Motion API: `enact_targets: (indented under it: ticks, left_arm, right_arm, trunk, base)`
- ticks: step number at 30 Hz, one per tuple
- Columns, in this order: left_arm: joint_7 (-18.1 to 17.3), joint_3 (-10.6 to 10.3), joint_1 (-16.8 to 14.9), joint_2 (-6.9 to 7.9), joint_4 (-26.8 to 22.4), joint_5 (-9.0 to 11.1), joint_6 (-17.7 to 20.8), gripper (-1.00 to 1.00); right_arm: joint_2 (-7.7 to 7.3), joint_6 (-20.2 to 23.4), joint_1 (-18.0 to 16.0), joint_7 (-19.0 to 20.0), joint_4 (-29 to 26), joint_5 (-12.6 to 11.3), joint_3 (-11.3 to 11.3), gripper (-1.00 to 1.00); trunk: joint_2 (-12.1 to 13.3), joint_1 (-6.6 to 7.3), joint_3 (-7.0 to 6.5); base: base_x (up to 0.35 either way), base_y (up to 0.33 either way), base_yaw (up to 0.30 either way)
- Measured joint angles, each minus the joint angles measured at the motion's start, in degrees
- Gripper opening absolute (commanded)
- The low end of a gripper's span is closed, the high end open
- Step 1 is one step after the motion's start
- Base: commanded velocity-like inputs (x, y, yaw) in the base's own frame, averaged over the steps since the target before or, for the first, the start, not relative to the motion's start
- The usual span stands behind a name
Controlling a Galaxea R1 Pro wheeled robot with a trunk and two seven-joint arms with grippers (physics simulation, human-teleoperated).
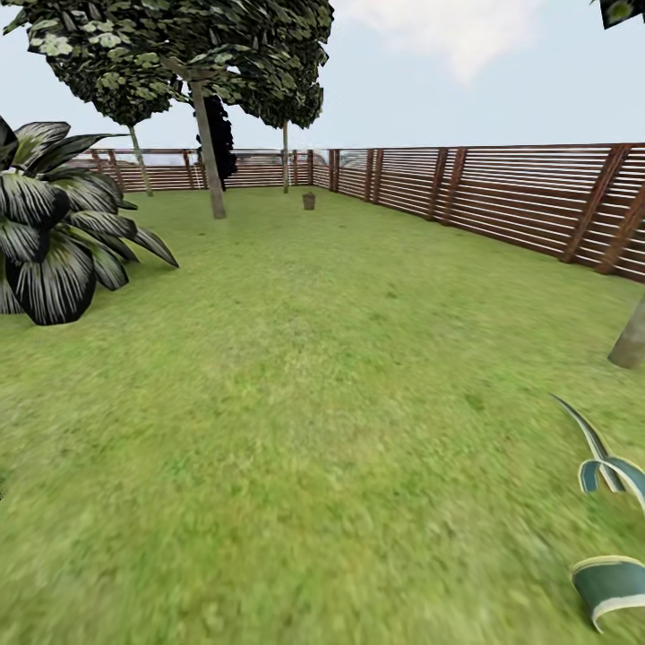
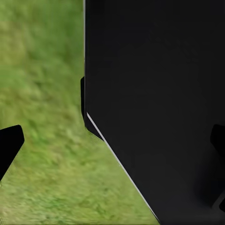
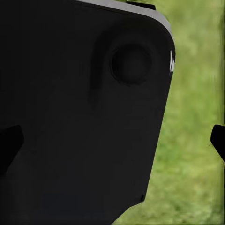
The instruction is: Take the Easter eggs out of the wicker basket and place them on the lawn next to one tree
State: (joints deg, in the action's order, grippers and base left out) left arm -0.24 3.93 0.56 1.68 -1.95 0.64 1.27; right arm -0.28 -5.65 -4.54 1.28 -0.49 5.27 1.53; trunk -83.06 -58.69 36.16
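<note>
Left claw (image 2: 112,143) wide open, holding nothing, fingertips at the frame edges over the lawn (image 2: 42,93), dark robot body between them. Right claw (image 3: 112,140) likewise spread, empty. In head view the wicker basket (image 1: 308,201) sits far off on grass near the fence (image 1: 502,197), right of a tree (image 1: 210,161); eggs too small to tell.

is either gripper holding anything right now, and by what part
Nothing is held. In both wrist views the fingertips stand wide apart with no object gripped between them. The basket sits far off on the lawn.
</note>
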Motion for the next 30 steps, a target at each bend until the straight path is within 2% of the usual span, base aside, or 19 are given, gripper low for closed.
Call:
enact_targets:
  ticks: [30]
  left_arm:
    - [0.0, 0.0, 0.0, 0.00, 0.0, 0.0, 0.0, 1.00]
  right_arm:
    - [0.21, 0.0, 0.0, -0.1, 0.0, -0.4, -0.2, 1.00]
  trunk:
    - [0.0, 0.00, 0.00]
  base:
    - [0.340, 0.000, -0.007]
